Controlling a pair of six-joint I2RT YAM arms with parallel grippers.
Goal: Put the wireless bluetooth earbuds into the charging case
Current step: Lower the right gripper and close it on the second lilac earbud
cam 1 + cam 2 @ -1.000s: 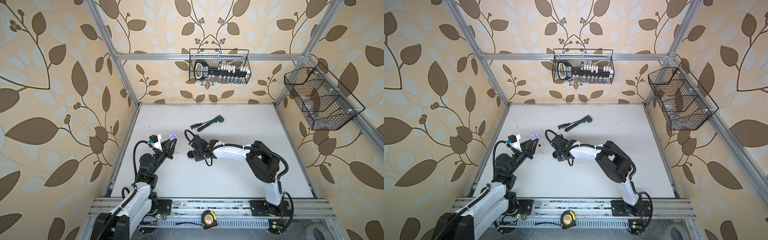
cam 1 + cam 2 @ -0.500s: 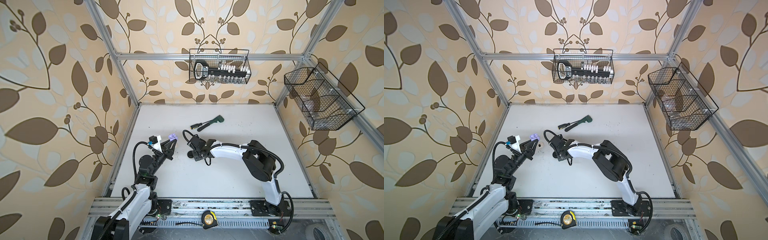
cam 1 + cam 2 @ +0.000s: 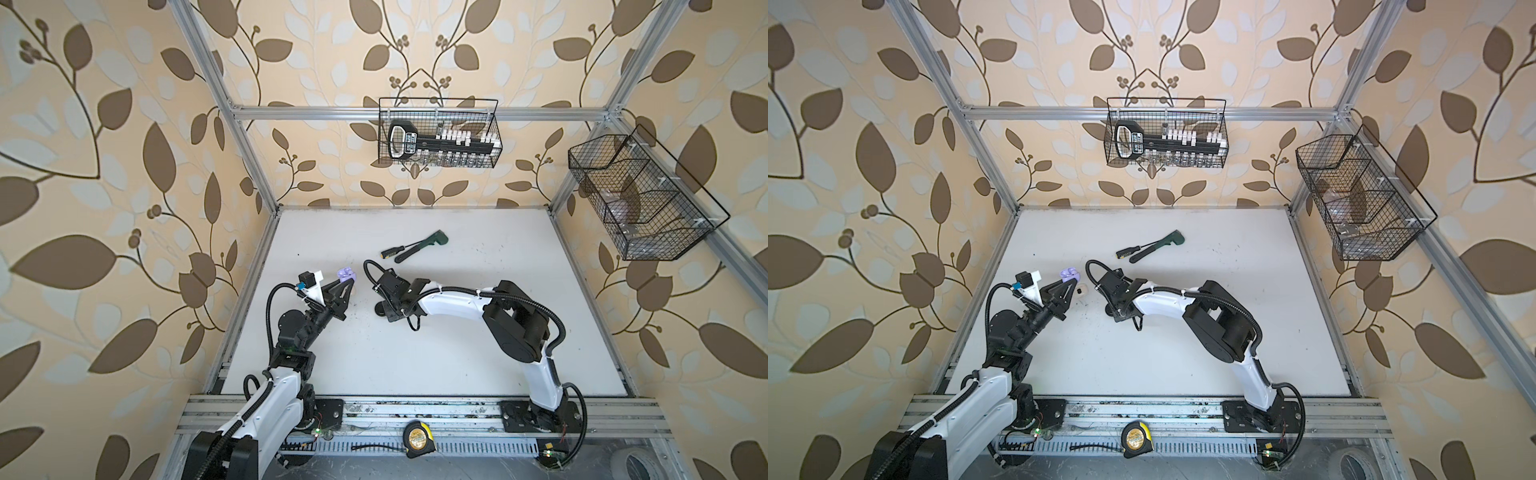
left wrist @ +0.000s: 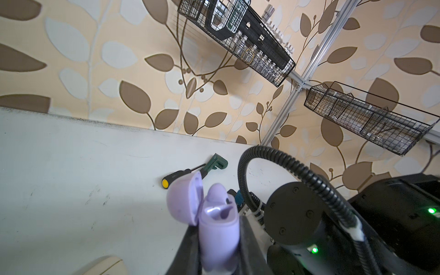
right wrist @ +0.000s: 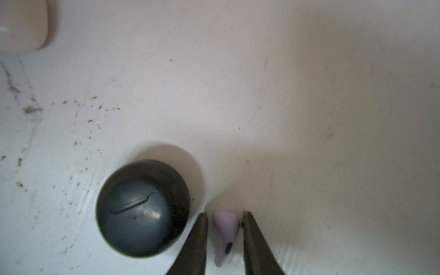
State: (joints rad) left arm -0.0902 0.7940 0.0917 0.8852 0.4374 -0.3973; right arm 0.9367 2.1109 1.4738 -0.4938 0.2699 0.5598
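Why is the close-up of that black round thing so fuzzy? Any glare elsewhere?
Right wrist view: the black case and lilac earbud are soft-focus, the case casting a curved shadow. Left wrist view: a glare spot on the open lilac case. Both top views: sharp, evenly lit.

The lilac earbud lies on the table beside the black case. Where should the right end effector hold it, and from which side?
Probably across the wide rounded head of the lilac earbud, from straight above: it lies flat and its stem is thin. The right end effector straddles it; the black case is beside one finger.
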